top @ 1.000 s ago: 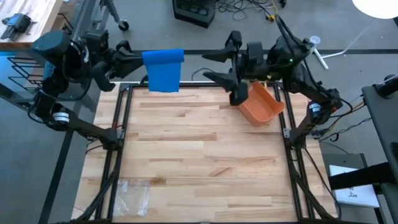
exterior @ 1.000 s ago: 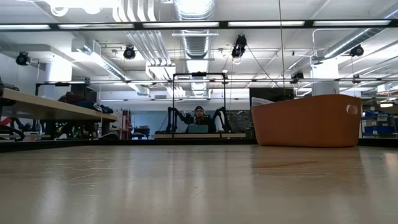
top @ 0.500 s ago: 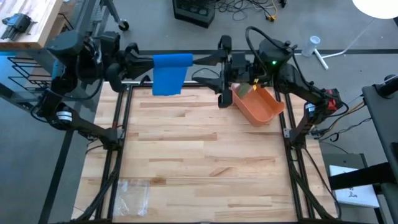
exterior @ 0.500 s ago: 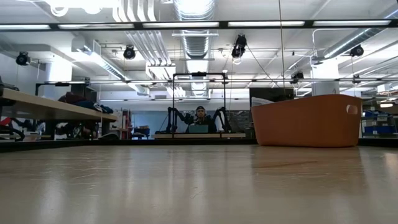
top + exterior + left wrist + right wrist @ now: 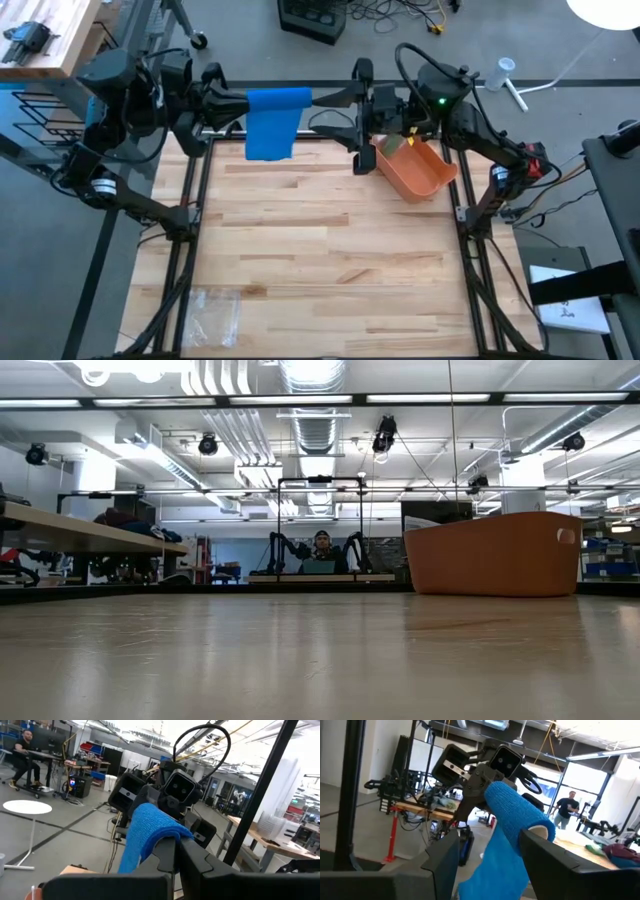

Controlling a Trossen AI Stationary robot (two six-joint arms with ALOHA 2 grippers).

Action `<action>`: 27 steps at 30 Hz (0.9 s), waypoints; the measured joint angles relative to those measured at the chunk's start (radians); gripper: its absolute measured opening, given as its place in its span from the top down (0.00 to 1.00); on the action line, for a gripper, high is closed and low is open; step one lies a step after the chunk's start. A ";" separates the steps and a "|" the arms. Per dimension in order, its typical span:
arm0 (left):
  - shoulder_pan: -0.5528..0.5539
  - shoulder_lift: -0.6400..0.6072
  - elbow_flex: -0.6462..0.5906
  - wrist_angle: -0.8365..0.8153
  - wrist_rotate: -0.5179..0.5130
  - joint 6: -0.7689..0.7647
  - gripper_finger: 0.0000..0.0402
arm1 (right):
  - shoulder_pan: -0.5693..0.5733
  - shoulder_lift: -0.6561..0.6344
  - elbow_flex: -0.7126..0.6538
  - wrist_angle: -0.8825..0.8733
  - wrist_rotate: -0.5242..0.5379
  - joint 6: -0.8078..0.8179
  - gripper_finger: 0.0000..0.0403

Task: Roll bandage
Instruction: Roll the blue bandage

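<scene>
Bandage [image 5: 272,122]: blue, hanging above the bench's [image 5: 320,250] far edge.
Left fingers [image 5: 236,103]: clamped on bandage's end.
Right fingers [image 5: 322,108]: apart, straddling bandage's other end.

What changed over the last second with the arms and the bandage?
The right claw moved slightly left and down to the blue bandage and now straddles its free end, jaws open. The left claw, shut on the bandage, carried it slightly rightward. The bin and the plastic bag stayed put.
</scene>
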 joint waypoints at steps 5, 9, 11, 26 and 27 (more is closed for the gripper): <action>0.000 0.001 0.000 0.009 0.001 0.000 1.00 | 0.007 -0.019 0.000 -0.003 -0.001 0.001 0.51; 0.000 0.001 0.000 0.012 0.003 0.047 1.00 | 0.009 -0.019 0.000 0.001 0.000 0.002 0.51; 0.000 0.001 0.000 0.012 0.011 0.080 1.00 | 0.011 -0.016 0.000 0.002 0.000 0.001 0.51; 0.000 0.033 -0.001 0.021 0.061 0.209 1.00 | 0.017 -0.014 0.000 -0.012 0.000 0.019 0.51; 0.000 0.035 -0.001 0.022 0.061 0.214 1.00 | 0.017 -0.014 0.000 -0.017 0.000 0.022 0.51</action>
